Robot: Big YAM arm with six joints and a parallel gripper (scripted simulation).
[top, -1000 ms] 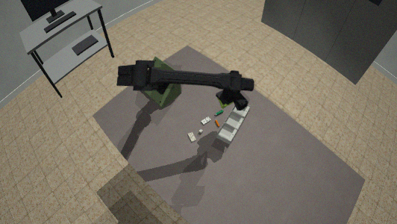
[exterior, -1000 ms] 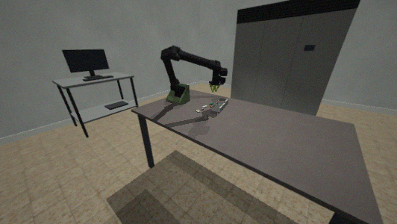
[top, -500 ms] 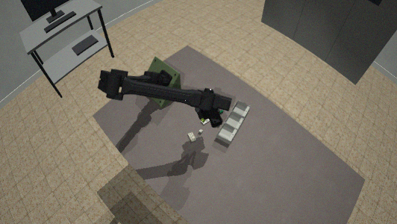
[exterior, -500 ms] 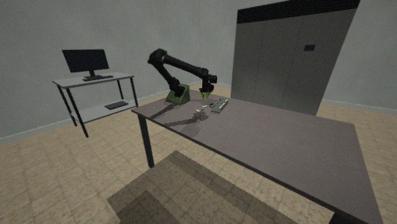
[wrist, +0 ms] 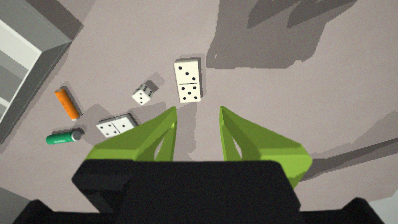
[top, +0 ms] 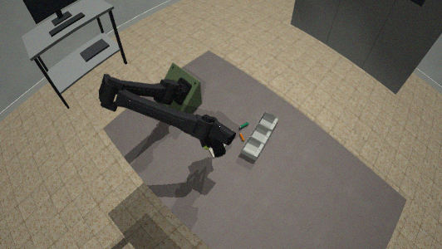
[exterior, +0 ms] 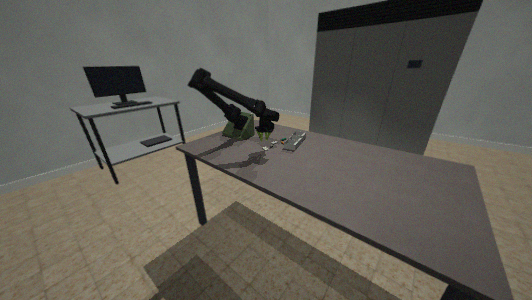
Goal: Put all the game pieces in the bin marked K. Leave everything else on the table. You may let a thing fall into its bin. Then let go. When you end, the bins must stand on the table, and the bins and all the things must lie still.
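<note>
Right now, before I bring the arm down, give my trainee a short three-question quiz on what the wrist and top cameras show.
1. True or false: the gripper is holding a domino.
2. How many game pieces lie on the table in the wrist view?
A. two
B. three
C. five
3. Fill in: the piece straight ahead of the gap between the green fingers is the upright ____.

Key
1. False. The fingers stand apart with nothing between them.
2. B: the upright domino, the second domino by the left finger, and the die. The orange cylinder and green cylinder, near the bins, are not game pieces.
3. domino
</note>
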